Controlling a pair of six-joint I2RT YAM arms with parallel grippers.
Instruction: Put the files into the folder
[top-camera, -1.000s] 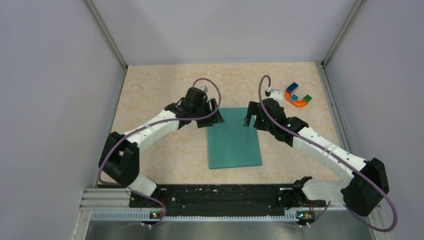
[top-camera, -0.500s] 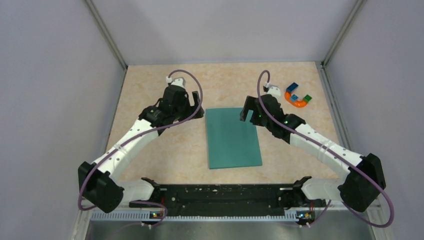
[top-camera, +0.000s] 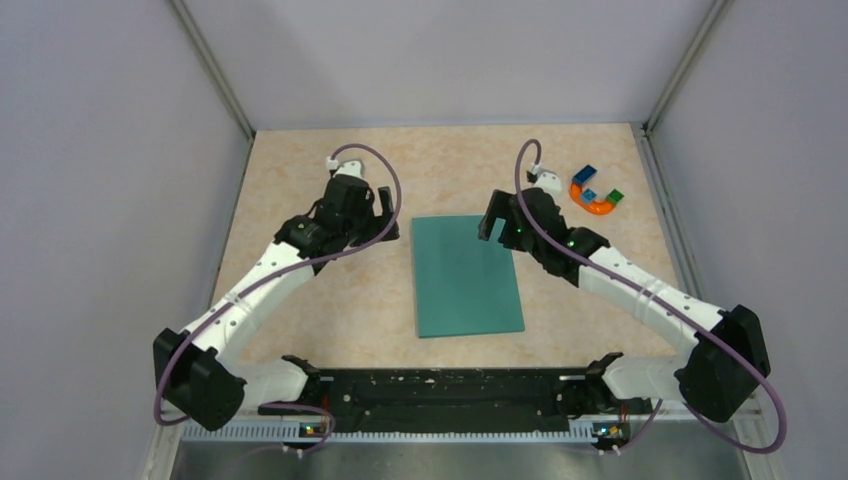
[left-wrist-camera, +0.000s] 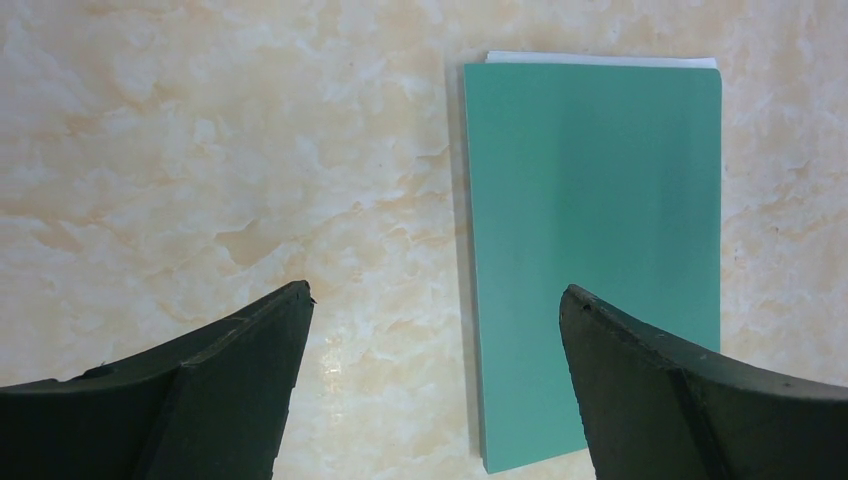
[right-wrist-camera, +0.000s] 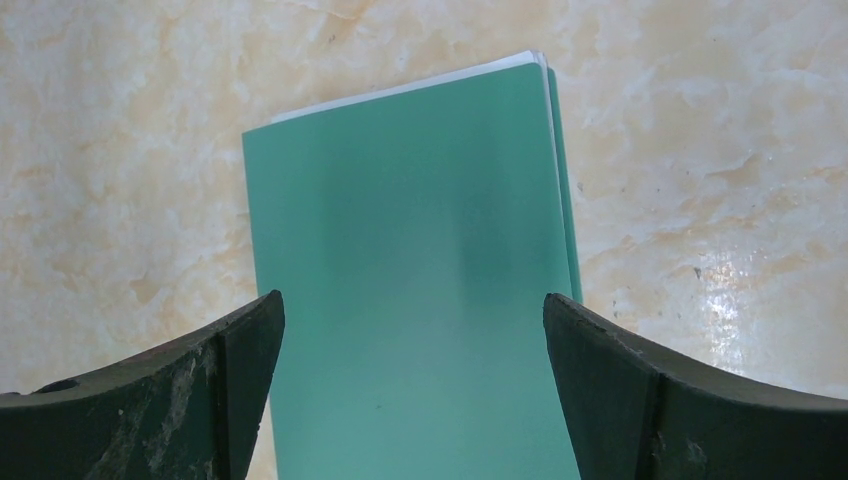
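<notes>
Agape, empty: left gripper (left-wrist-camera: 435, 290), right gripper (right-wrist-camera: 411, 296); only wrist views show files (left-wrist-camera: 600, 58) inside folder (top-camera: 467, 275).

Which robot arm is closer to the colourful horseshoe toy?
Right. The right gripper sits just left of the horseshoe toy; the left gripper is across the folder, farther left.

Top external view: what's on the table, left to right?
left claw → folder → horseshoe toy. Left out: the right claw, which hangs over the folder's far right corner.
</notes>
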